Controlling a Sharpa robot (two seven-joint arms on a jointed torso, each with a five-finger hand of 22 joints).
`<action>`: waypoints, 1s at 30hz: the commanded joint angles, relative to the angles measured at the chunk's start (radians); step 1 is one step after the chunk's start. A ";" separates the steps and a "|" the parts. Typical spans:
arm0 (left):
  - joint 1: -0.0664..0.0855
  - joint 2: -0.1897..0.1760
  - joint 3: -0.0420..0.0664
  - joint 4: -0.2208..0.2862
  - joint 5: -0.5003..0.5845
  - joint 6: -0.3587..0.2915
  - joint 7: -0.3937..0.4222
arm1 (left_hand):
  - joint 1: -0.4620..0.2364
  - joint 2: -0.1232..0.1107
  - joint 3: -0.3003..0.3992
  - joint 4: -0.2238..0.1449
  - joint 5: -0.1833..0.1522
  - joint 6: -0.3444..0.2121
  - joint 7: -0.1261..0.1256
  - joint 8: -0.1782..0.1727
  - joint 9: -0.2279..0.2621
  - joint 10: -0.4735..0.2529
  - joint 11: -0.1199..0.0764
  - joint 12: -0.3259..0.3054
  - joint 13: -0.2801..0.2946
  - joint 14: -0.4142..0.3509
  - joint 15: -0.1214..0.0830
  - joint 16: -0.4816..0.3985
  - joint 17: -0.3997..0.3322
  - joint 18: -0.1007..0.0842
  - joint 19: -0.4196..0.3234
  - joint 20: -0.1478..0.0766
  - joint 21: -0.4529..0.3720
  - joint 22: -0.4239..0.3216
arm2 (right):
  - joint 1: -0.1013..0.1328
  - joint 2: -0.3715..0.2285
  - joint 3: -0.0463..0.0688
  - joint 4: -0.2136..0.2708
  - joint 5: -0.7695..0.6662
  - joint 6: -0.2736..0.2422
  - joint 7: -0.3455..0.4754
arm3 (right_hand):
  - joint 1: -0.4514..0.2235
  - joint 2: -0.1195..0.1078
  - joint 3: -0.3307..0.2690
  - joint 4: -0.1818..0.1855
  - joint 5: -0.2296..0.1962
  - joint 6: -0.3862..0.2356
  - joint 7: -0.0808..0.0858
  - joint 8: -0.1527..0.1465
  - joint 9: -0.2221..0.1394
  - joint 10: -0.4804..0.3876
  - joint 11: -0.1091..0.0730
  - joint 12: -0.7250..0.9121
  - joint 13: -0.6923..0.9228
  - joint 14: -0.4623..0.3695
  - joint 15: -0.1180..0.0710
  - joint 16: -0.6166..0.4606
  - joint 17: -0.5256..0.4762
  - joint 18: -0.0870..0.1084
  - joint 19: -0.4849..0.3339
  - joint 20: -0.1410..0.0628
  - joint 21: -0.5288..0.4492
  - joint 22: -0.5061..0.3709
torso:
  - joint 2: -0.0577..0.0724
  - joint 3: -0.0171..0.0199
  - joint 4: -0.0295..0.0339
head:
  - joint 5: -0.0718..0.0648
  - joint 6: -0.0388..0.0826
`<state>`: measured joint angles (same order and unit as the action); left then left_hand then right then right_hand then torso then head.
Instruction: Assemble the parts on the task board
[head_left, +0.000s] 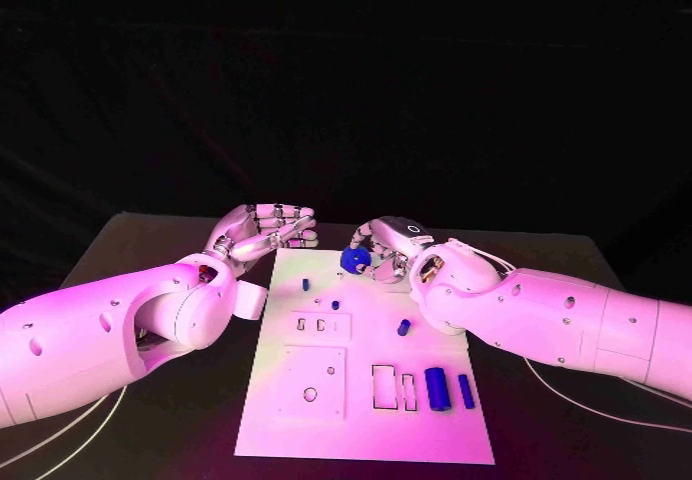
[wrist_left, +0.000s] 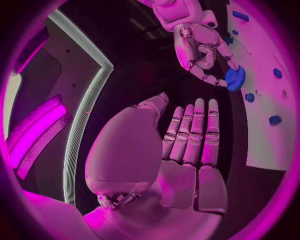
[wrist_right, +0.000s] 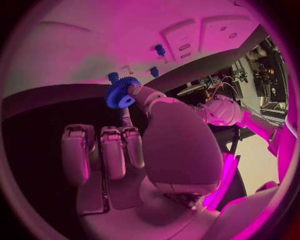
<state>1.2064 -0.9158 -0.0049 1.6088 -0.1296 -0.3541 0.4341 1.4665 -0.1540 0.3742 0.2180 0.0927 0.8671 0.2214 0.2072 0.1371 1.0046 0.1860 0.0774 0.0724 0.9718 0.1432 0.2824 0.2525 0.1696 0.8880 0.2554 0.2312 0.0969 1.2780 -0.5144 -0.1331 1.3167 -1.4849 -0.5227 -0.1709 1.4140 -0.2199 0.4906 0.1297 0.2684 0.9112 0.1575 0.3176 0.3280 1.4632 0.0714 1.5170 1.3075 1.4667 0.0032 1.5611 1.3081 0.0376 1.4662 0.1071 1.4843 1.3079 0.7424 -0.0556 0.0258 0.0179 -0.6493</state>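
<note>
The white task board (head_left: 433, 440) lies in the middle of the black table. Over its far edge my right hand (head_left: 392, 243) pinches a blue toothed gear (head_left: 353, 261) between thumb and a finger, a little above the board. The gear (wrist_right: 121, 93) is seen face-on past my right hand (wrist_right: 125, 150), and the gear (wrist_left: 235, 78) also shows in the left wrist view under the right hand (wrist_left: 203, 47). My left hand (head_left: 261, 234) is at the board's far left corner, holding nothing, its fingers (wrist_left: 194, 135) straight and side by side.
Small blue pegs (head_left: 306, 284) (head_left: 335, 304) (head_left: 405, 326) are on the board's far half. Two longer blue cylinders (head_left: 437, 388) (head_left: 466, 390) lie at its near right, beside rectangular slots (head_left: 392, 388). A square plate with a hole (head_left: 310, 385) sits near left.
</note>
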 joint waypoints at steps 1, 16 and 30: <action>0.001 0.004 0.001 0.003 -0.001 0.018 0.004 | -0.007 -0.001 0.004 0.000 -0.004 0.000 0.022 0.003 0.002 0.007 0.003 -0.004 -0.001 -0.003 0.000 0.004 0.001 0.013 0.003 0.003 0.005 -0.002 | -0.005 0.021 -0.002 -0.016 -0.036 0.006 -0.008 | -0.014 0.002 0.010 -0.001 0.004 0.024 -0.011 0.001 0.001 0.054 -0.007 0.006 0.200 0.101 -0.009 0.006 0.249 -0.011 0.037 -0.005 0.006 0.169 | 0.001 0.0006 0.0020 | 0.001 0.001; 0.001 0.008 0.001 0.003 -0.001 0.018 0.004 | -0.009 -0.001 0.006 -0.001 -0.004 0.000 0.022 0.004 0.002 0.009 0.003 -0.005 -0.001 -0.010 0.001 0.004 0.004 0.013 0.003 0.003 0.005 -0.002 | -0.019 0.078 -0.008 -0.062 -0.029 0.050 -0.011 | -0.027 -0.002 0.015 -0.002 0.003 0.021 -0.010 -0.003 -0.001 0.055 -0.006 0.006 0.201 0.101 -0.008 0.006 0.250 -0.011 0.038 -0.005 0.007 0.170 | 0.000 0.0013 -0.0024 | 0.004 -0.003; 0.001 0.013 0.001 0.001 -0.001 0.020 0.004 | -0.009 -0.001 0.006 -0.001 -0.004 0.000 0.022 0.004 0.002 0.009 0.003 -0.005 -0.001 -0.010 0.001 0.004 0.004 0.013 0.003 0.003 0.005 -0.002 | -0.041 0.118 -0.011 -0.112 -0.026 0.073 -0.018 | -0.034 -0.004 0.017 -0.002 0.002 0.020 -0.009 -0.005 -0.002 0.054 -0.006 0.006 0.200 0.101 -0.008 0.006 0.249 -0.010 0.037 -0.005 0.005 0.169 | 0.001 0.0017 0.0011 | 0.002 -0.001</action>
<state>1.2065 -0.9057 -0.0048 1.6079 -0.1296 -0.3522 0.4322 1.4665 -0.1540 0.3741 0.2180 0.0927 0.8671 0.2214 0.2072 0.1382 1.0082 0.1896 0.0774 0.0724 0.9719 0.1432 0.2823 0.2550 0.1696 0.8880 0.2554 0.2312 0.0955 1.2391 -0.3989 -0.1443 1.2112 -1.5003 -0.4770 -0.1835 1.3840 -0.2263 0.5013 0.1268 0.2675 0.9195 0.1559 0.3098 0.3249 1.4631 0.0714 1.5170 1.3074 1.4666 0.0033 1.5610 1.3077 0.0376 1.4662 0.1072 1.4842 1.3075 0.7432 -0.0533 0.0264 0.0192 -0.6490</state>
